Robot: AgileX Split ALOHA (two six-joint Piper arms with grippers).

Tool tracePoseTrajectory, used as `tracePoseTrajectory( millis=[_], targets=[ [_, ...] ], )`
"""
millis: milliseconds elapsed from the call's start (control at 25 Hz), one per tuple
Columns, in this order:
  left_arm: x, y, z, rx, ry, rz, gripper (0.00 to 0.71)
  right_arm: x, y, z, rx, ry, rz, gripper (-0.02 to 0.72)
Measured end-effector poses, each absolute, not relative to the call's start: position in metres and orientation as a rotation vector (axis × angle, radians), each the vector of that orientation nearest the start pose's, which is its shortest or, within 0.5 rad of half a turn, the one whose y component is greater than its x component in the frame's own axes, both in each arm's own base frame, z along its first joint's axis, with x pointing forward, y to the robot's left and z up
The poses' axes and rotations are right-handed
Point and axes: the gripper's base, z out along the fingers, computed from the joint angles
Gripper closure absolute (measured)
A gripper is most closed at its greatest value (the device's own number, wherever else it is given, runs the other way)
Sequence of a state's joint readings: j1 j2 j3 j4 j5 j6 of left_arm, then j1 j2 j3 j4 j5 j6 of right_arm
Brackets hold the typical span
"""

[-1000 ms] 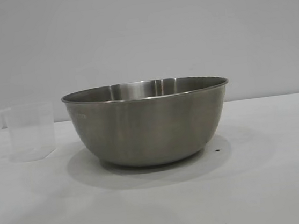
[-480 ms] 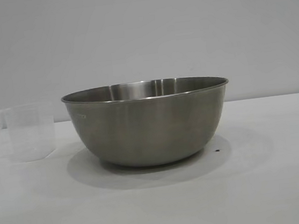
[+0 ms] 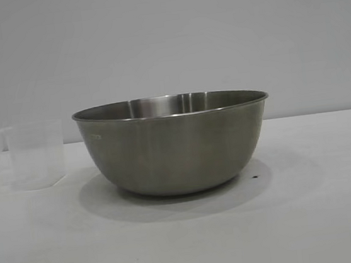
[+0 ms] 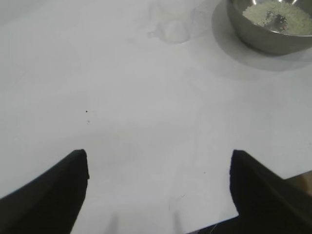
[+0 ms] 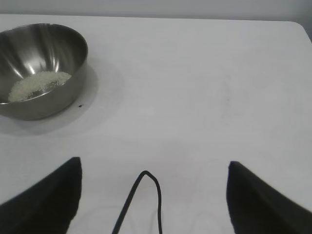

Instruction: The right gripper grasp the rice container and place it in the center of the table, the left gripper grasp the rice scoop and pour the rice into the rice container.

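Exterior view shows the stainless-steel mixing bowl [image 3: 174, 145] upright on the white desk [image 3: 312, 217], roughly mid-frame, which fits the task's call for the container at the centre. The clear plastic measuring cup [image 3: 33, 155] stands upright beside the bowl, on its left-arm side and apart from it, handle turned away from the bowl. In the right wrist view a low heap of rice [image 5: 38, 85] lies on the bowl's floor, and the cup looks empty in the left wrist view, so I judge the pouring done and the cup set down clear of the bowl to keep it from tipping. Neither hand holds anything. The left hand [image 4: 158, 163] sits well away from the bowl, angled down at bare desk, its two dark fingers spread wide with nothing between them; the cup and bowl lie far beyond it. The right hand [image 5: 153, 168] hangs on the bowl's other side, also pitched down at the desk, fingers wide apart and empty, a thin black cable [image 5: 141, 202] looping beneath it.
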State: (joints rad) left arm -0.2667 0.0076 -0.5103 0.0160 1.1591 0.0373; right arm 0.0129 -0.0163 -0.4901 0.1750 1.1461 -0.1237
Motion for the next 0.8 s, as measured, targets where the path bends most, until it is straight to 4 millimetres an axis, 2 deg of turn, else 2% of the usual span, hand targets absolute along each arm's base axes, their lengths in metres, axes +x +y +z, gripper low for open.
tracePoseTrajectory(
  millis=[800],
  targets=[
    [-0.0049, 0.0024, 0.268, 0.321, 2.103, -0.121, 0.179, -0.0109, 0.0144, 0.2687, -0.162, 2.107, 0.147, 0.158]
  ],
)
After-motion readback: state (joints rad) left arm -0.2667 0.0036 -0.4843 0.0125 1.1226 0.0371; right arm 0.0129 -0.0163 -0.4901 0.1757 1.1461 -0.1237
